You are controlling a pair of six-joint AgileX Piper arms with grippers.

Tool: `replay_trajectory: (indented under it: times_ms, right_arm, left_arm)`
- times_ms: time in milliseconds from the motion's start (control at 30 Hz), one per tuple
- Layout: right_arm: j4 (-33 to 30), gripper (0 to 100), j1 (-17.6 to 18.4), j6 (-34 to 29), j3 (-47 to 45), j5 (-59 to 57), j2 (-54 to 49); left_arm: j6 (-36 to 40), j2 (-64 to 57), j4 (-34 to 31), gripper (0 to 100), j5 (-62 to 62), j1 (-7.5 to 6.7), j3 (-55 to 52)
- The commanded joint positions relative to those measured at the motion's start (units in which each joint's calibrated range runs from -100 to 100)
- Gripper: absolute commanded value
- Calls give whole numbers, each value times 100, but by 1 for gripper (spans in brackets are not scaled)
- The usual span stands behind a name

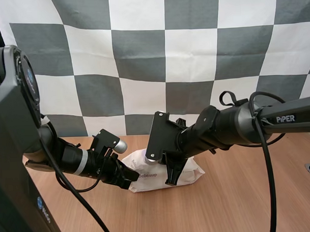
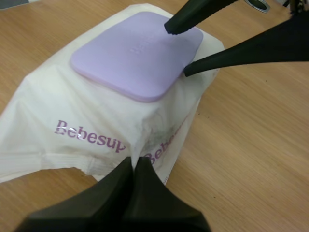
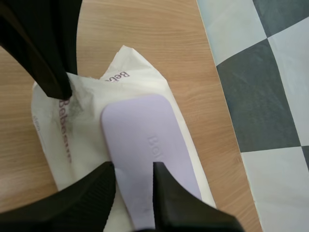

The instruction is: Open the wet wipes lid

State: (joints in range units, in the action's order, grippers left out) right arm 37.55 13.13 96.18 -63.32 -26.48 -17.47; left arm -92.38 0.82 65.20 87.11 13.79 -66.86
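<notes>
While the left end effector (image 2: pixel 134 163), pressed together, pinches the near edge of the pack of wipes (image 2: pixel 67 111) on the tabletop (image 2: pixel 251 145), the right end effector (image 3: pixel 133 166) stands spread astride the lid's edge. Step, likely: gripping lid. Next: close on its rim, peel up gently.

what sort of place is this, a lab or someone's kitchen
Probably a robot test bench, not a kitchen: the left gripper and right gripper both work at one pack of wet wipes on a plain wooden table.
</notes>
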Motion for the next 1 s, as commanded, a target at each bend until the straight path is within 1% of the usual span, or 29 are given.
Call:
replay_trajectory:
  times_ms: [0, 67, 167, 333, 367, 400, 467, 567, 600, 733, 967]
  right_arm:
    - [-64, 46, 4, -6, 5, -58, 5]
    - [-219, 46, 4, -12, 5, -78, 18]
    - [-496, 46, 4, -234, 5, -59, 31]
    - [-537, 43, 4, -234, 5, -59, 31]
    - [-537, 41, 4, -234, 5, -59, 31]
    - [-537, 38, 4, -234, 5, -59, 31]
    - [-537, 28, 4, -234, 5, -59, 31]
    - [-526, 5, 4, -234, 5, -59, 31]
    - [-489, 0, 4, -234, 5, -21, 31]
    - [-356, 0, 4, -244, 5, 111, 31]
    - [-359, 0, 4, -244, 5, 520, 31]
  left_arm:
    - [-91, 4, -6, 0, -5, -5, 6]
    - [-91, 4, -6, 0, -5, -5, 6]
    - [-91, 4, -6, 0, -5, -5, 6]
    - [-91, 4, -6, 0, -5, -5, 6]
    - [-91, 4, -6, 0, -5, -5, 6]
    - [-91, 4, -19, 0, -5, -5, 6]
    - [-91, 4, -43, 0, -5, -5, 6]
    - [-91, 4, -70, 0, -5, -5, 6]
    - [-91, 4, -70, 0, -5, -5, 6]
    - [-91, 4, -80, 0, -5, -5, 6]
    - [-91, 4, -114, 0, -5, -5, -12]
